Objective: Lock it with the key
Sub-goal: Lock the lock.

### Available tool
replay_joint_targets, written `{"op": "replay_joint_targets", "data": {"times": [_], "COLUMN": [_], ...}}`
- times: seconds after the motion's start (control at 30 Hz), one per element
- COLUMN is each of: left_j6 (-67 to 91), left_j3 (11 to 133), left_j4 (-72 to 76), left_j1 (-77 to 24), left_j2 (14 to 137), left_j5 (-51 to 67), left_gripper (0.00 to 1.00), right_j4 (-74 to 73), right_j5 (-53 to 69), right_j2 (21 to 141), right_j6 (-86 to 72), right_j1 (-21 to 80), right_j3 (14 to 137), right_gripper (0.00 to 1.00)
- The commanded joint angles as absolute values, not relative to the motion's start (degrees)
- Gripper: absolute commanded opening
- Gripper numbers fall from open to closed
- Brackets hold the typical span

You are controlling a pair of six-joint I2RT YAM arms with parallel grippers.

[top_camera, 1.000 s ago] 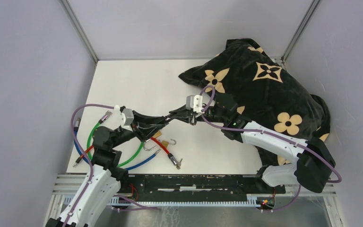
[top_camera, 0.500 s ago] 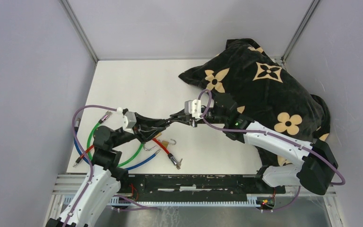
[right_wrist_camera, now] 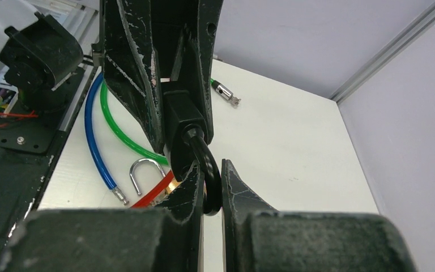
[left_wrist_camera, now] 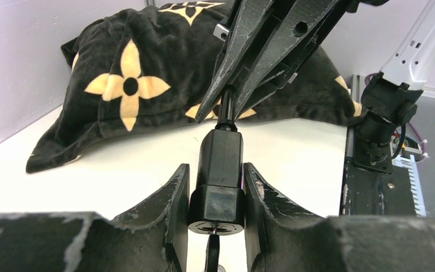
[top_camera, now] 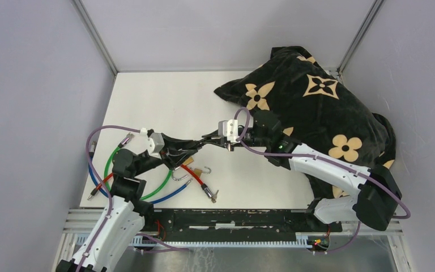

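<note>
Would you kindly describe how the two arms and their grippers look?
Both arms have white shells with black joints: the left arm and the right arm. A purple cable loops along each. The left gripper and right gripper are black and tapering, with scuffed edges. A green light glows on the right arm.

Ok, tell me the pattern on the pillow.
The pillow is black with tan flower motifs; the top external view shows it best.

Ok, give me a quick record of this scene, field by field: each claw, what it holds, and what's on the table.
left claw: shut on black lock body
right claw: shut on black loop coming out of that body
on table: green cable, blue cable, red cable, silver shackle
far right: black flowered cushion
</note>
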State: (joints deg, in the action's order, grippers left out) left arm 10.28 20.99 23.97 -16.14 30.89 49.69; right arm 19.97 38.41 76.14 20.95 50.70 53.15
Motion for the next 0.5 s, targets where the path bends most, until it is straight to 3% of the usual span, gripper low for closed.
{"op": "replay_joint_targets", "data": {"times": [0.0, 0.47], "left_j6": [3.41, -1.74], "left_j3": [28.23, 29.56], "left_j4": [37.85, 31.1], "left_j1": [-16.38, -16.25], "left_j2": [31.31, 30.59], "left_j5": [45.19, 51.95], "left_gripper": [0.02, 0.02], "right_j4": [2.24, 7.97], "right_j5": [56.55, 56.44], "right_j2": [79.98, 75.67], "right_j6": [23.93, 19.03], "right_j1": [61.87, 59.57], "right_j3": [52.44, 48.57], "right_gripper": [0.0, 0.0]}}
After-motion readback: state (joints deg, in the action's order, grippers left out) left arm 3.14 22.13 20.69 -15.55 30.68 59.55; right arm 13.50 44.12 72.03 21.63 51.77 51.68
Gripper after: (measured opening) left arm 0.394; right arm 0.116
